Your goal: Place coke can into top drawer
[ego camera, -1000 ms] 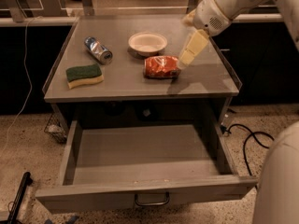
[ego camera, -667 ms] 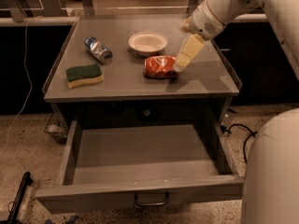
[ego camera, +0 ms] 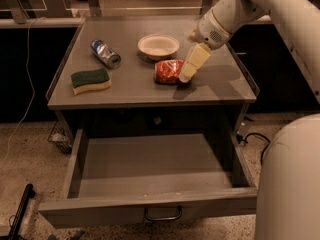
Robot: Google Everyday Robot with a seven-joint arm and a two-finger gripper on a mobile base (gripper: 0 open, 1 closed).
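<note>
The coke can (ego camera: 168, 71), shiny red-orange and dented, lies on its side on the grey cabinet top (ego camera: 125, 91), right of centre. My gripper (ego camera: 192, 65) hangs from the white arm coming in from the upper right. It is low over the cabinet top, just above the can's right end. The top drawer (ego camera: 150, 206) is pulled fully open below, with its curved handle (ego camera: 162, 214) at the front. Nothing lies inside it.
A blue-and-silver can (ego camera: 105, 53) lies at the back left. A white bowl (ego camera: 158, 45) sits just behind the coke can. A green-and-yellow sponge (ego camera: 90, 80) lies at the front left. My white body (ego camera: 292, 184) stands right of the drawer. Cables lie on the floor.
My gripper has moved down and to the left, from up right of the can to just above its right end. The can and drawer have not moved.
</note>
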